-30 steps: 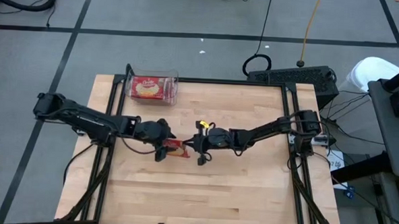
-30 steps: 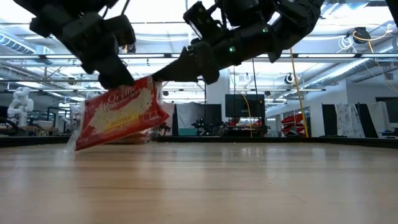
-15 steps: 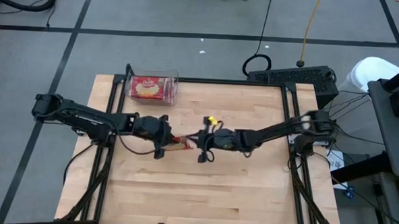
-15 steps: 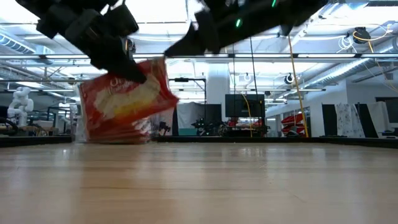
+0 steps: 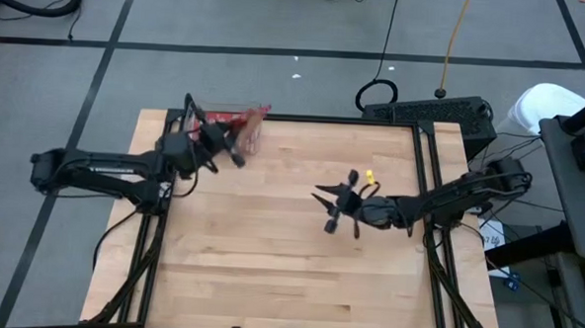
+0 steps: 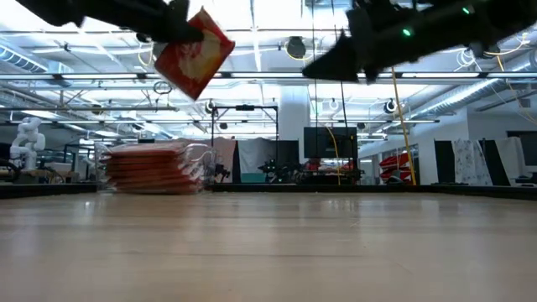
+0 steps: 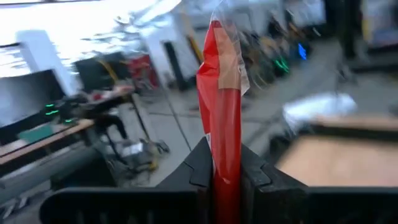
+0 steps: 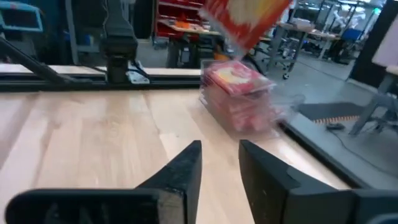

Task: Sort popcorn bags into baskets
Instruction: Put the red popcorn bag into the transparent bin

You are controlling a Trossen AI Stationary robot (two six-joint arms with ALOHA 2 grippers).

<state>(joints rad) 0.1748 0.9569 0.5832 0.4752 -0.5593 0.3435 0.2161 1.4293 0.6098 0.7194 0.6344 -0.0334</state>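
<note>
My left gripper (image 5: 232,147) is shut on one red popcorn bag (image 5: 250,131) at the table's far left. It holds the bag high above the clear basket (image 6: 198,164). In the basket lies a stack of several red bags (image 6: 153,168), which also shows in the right wrist view as a stack of bags (image 8: 239,93). My right gripper (image 5: 328,207) hangs open over the middle right of the table, with nothing between its fingers (image 8: 186,168). My left gripper pinches the popcorn bag between its two fingers (image 7: 200,168). The wrist view shows the bag edge-on, with the bag's lower end (image 7: 225,163) between them. The fingers reach in from the table's left. The bag (image 6: 195,52) is lifted clear and tilted, above the basket.
Bare wooden table top (image 5: 269,252) lies in front of and between the arms. A black frame (image 5: 417,140) runs along the table's edges. Cables and a dark box (image 5: 428,113) sit beyond the far right corner.
The popcorn bag has passed from my right gripper to my left at the table's middle. My left gripper has lifted it and swung it toward the far left, above the basket. My right gripper has let go and drawn back toward the table's right edge.
</note>
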